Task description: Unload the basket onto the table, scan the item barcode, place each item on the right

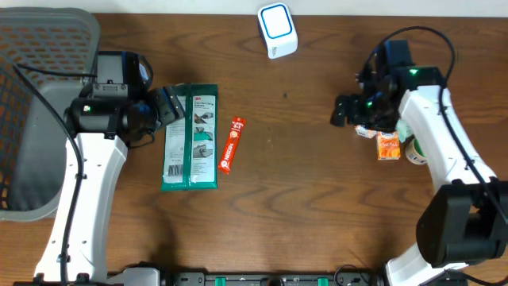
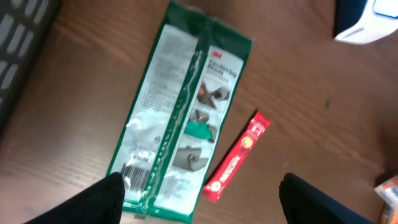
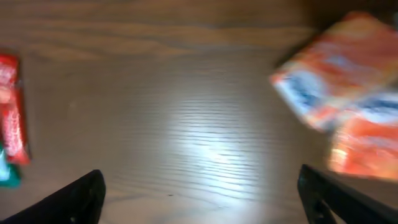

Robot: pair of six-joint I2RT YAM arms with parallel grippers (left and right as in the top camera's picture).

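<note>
A white scanner with a blue face (image 1: 277, 30) stands at the table's far edge; its corner shows in the left wrist view (image 2: 367, 25). A green flat pack (image 1: 190, 137) lies face down with its barcode (image 2: 138, 169) showing. A red stick sachet (image 1: 232, 144) lies just right of it. My left gripper (image 1: 171, 103) hangs open over the pack's end, nothing between its fingers (image 2: 99, 202). My right gripper (image 1: 343, 111) is open and empty above bare wood. Orange packets (image 1: 387, 143) lie just to its right, blurred in the right wrist view (image 3: 339, 68).
A grey mesh basket (image 1: 48, 48) fills the far left corner beside the left arm. A small round pot (image 1: 417, 151) sits next to the orange packets under the right arm. The red sachet (image 3: 12, 118) shows at the left edge of the right wrist view.
</note>
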